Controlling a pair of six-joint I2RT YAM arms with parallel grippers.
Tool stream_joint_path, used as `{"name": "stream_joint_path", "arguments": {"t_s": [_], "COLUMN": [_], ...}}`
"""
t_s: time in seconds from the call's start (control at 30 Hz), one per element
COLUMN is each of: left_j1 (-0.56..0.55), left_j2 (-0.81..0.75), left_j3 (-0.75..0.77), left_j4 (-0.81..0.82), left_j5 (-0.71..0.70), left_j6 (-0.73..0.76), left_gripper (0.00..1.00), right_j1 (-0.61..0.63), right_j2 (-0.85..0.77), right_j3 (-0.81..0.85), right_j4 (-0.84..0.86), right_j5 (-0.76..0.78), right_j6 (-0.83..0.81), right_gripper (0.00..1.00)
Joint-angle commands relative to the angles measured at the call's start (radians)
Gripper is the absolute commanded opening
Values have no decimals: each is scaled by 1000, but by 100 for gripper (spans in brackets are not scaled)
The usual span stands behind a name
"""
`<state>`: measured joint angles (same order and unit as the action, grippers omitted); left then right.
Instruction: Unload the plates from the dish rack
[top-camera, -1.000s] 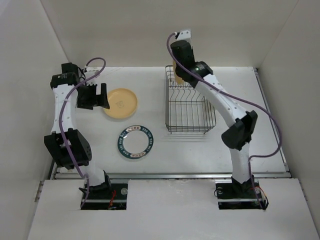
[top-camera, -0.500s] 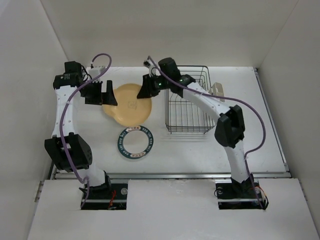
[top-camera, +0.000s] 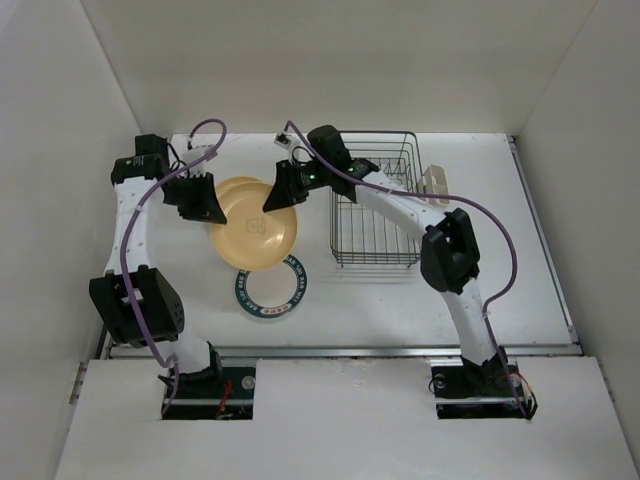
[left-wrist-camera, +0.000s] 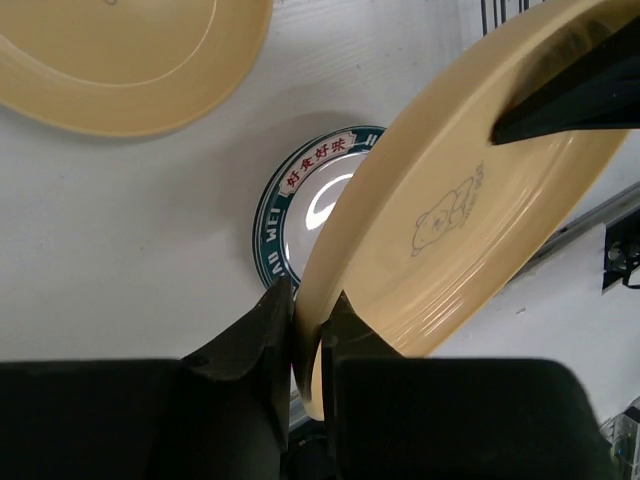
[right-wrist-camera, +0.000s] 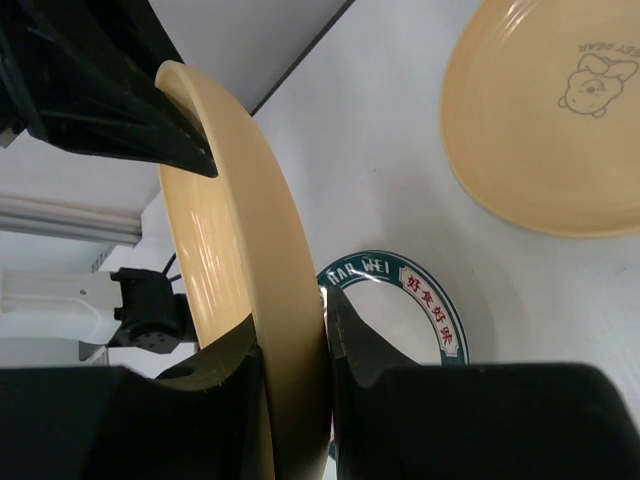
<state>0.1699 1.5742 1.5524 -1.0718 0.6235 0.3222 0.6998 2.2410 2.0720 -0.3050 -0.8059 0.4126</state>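
Observation:
A yellow plate (top-camera: 258, 238) with a bear drawing hangs tilted above the table, gripped at both ends. My left gripper (top-camera: 212, 210) (left-wrist-camera: 308, 318) is shut on its left rim, and my right gripper (top-camera: 270, 203) (right-wrist-camera: 295, 340) is shut on its right rim. A second yellow plate (top-camera: 238, 187) (left-wrist-camera: 120, 50) (right-wrist-camera: 550, 120) lies flat on the table behind it. A teal-rimmed plate (top-camera: 272, 297) (left-wrist-camera: 300, 190) (right-wrist-camera: 420, 295) lies below, partly hidden by the held plate. The dark wire dish rack (top-camera: 380, 215) stands to the right.
A small cream holder (top-camera: 436, 180) is clipped on the rack's right side. White walls close in the table at the left, back and right. The right arm stretches leftward across the rack's top left corner.
The right arm carried the yellow plate from the rack leftward over the table. The left gripper, open before, has closed on the plate's other rim.

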Motion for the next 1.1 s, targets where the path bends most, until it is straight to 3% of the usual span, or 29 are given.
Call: {"name": "stream_joint_path", "arguments": {"t_s": [0.0, 0.07, 0.13, 0.17, 0.23, 0.27, 0.3, 0.33, 0.47, 0.57, 0.73, 0.83, 0.97, 1.0, 1.07], "left_j1": [0, 0, 0, 0, 19, 37, 48, 68, 101, 102, 102, 85, 42, 31, 31], "left_j2": [-8, -8, 3, 15, 47, 61, 93, 111, 197, 286, 398, 458, 549, 558, 558], "left_j3": [12, 21, 21, 21, 50, 63, 93, 107, 164, 198, 232, 267, 370, 382, 393], "left_j4": [12, 30, 68, 84, 117, 118, 127, 127, 173, 184, 231, 231, 136, 136, 124], "left_j5": [-82, -112, -146, -175, -185, -185, -195, -196, -206, -168, -189, -232, -321, -346, -367], "left_j6": [-9, -37, -73, -93, -153, -175, -196, -236, -322, -357, -400, -353, -275, -262, -262], "left_gripper": [0, 0, 0, 0, 0, 0, 0, 0, 0, 0, 0, 0, 34, 49, 59], "right_j1": [3, 3, 3, 3, 3, 3, -6, -6, -29, -48, -59, -59, -59, -59, -59], "right_j2": [-43, -43, -17, -17, -8, -8, -8, -8, -30, -75, -202, -259, -314, -323, -339], "right_j3": [16, 16, 66, 85, 108, 108, 108, 138, 161, 102, -59, -137, -185, -196, -196], "right_j4": [106, 90, 21, -3, -22, -22, -35, -64, -135, -135, -103, -92, -92, -92, -92], "right_j5": [-56, -24, 63, 101, 180, 204, 233, 319, 547, 693, 717, 708, 708, 699, 698], "right_j6": [37, 37, 37, 28, 28, 28, 28, 28, 28, 58, 68, 68, 68, 68, 68], "right_gripper": [0, 3, 23, 28, 28, 35, 63, 67, 77, 79, 79, 79, 79, 79, 79]}}
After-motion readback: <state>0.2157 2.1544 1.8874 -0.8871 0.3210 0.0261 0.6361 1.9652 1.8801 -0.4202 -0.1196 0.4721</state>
